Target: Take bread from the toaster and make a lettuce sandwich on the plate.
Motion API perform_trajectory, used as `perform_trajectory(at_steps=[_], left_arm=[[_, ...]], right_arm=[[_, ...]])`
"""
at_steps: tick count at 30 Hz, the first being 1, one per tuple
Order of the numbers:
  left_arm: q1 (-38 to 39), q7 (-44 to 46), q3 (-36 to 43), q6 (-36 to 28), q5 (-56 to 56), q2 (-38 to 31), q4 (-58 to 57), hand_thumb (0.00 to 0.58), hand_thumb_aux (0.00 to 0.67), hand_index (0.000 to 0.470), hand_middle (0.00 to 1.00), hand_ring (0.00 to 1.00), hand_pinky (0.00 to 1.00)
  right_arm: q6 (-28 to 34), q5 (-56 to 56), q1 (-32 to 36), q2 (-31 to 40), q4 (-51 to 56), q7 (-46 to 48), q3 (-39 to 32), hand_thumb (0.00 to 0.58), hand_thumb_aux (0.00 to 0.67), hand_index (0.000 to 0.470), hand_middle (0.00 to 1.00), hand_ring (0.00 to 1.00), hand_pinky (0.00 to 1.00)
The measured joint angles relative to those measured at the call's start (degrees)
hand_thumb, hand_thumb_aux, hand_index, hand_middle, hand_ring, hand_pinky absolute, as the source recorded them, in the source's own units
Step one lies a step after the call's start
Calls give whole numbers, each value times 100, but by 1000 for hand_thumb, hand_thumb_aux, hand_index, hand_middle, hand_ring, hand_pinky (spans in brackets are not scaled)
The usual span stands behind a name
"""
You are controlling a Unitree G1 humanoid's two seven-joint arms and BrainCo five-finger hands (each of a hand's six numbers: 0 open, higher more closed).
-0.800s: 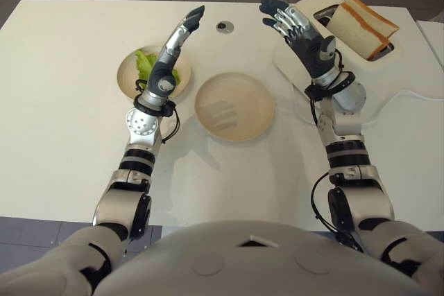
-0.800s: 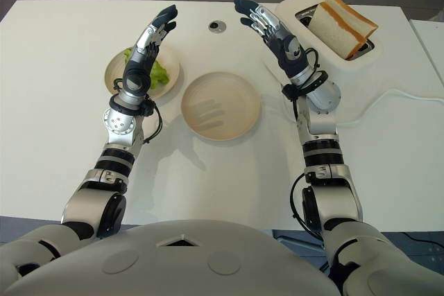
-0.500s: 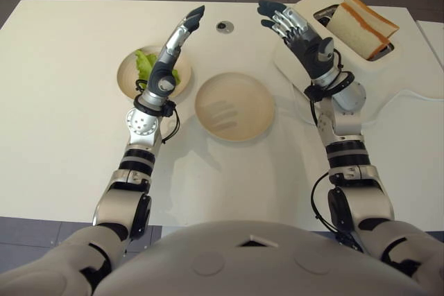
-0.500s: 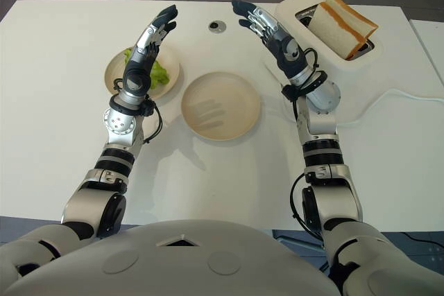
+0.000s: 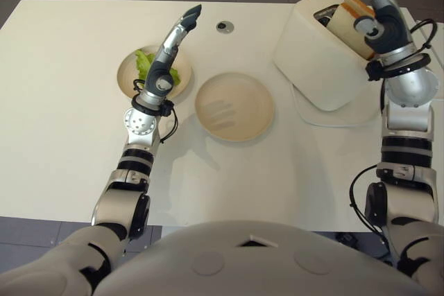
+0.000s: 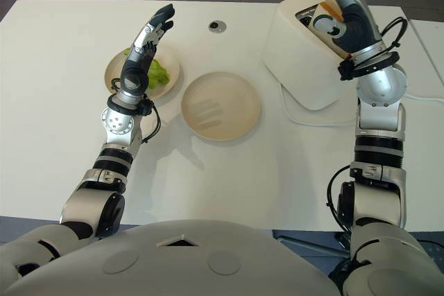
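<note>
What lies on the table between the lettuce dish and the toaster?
The empty plate lies between lettuce dish and toaster, in the left eye view.

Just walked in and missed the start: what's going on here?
A humanoid is starting on a sandwich. Its right robot hand is up at the bread in the toaster; the left robot hand hovers open over the lettuce in its dish. The centre plate holds nothing yet.

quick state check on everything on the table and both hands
toaster, bread in its slot
bread, sticking out of toaster, not taken yet
plate, empty
lettuce, on side dish
left hand, open, raised over the dish
right hand, above toaster, in front of bread
</note>
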State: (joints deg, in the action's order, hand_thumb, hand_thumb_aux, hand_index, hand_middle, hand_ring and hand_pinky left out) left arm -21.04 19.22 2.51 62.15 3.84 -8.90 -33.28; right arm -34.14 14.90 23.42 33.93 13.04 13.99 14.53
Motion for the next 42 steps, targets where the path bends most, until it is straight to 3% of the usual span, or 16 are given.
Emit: perform_trajectory(at_steps=[5,11,12,13,14,15,17,18,21,23,24,25,31,36,41,42], left_arm=[[-5,4,2,3,1,-2,-25,0,0,0,0,0,0],[-8,6,5,8,0,-3,-31,0,0,0,0,0,0],[-7,7,5,9,-1,-2,-32,0,0,0,0,0,0],[-8,5,5,10,-24,-2,-32,0,0,0,0,0,0],[-7,4,6,11,-37,-3,-34,0,0,0,0,0,0],[-8,1,6,11,-39,-3,-34,0,0,0,0,0,0],[-8,0,5,12,-40,-4,-43,0,0,0,0,0,0],[-8,0,6,13,-41,-3,-48,0,0,0,0,0,0],[-17,-2,6,16,-42,-3,-95,0,0,0,0,0,0],[-32,-7,5,17,-43,-2,-114,0,0,0,0,0,0],[-37,-10,4,21,-43,-2,-128,0,0,0,0,0,0],[-38,-14,4,23,-43,-2,-141,0,0,0,0,0,0],[-384,-1532,-375,-799,-1886,-668,-597,0,0,0,0,0,0],[-513,-3405,-265,-2619,-3927,-1853,-742,0,0,0,0,0,0],[-494,-3516,444,-3769,-4789,-2360,-1078,0,0,0,0,0,0],[-494,-3517,538,-3898,-4872,-2435,-1144,104,63,44,0,0,0]], right_arm=[[540,797,73,770,1082,-901,131,0,0,0,0,0,0],[686,988,456,1180,2930,-1333,-286,0,0,0,0,0,0],[667,993,538,1196,3156,-1358,-396,45,26,18,0,0,0],[652,1012,602,1210,3356,-1380,-528,132,81,57,0,0,0],[637,1059,661,1214,3552,-1399,-660,355,252,177,0,0,0],[625,1111,714,1216,3687,-1412,-775,447,349,245,0,0,0],[485,1107,825,1230,3821,-1455,-940,548,512,359,0,0,0],[381,1083,888,1232,3839,-1446,-988,580,670,470,0,0,0],[108,930,1004,1232,3885,-1441,-1082,580,670,470,43,43,43],[11,814,1012,1232,3923,-1440,-1122,580,670,470,404,404,404],[-86,760,1001,1231,3927,-1445,-1123,580,670,470,925,925,925],[-172,719,994,1230,3916,-1486,-1115,580,670,470,1000,1000,1000],[-942,-36,1013,1139,3451,-2247,-444,580,670,470,1000,1000,1000],[-1421,-1019,1067,854,2700,-2089,-49,580,670,470,1000,1000,1000],[-1591,-2103,910,530,1788,-1288,-57,580,670,470,1000,1000,1000],[-1563,-2427,872,465,1579,-1023,-89,580,670,470,1000,1000,1000]])
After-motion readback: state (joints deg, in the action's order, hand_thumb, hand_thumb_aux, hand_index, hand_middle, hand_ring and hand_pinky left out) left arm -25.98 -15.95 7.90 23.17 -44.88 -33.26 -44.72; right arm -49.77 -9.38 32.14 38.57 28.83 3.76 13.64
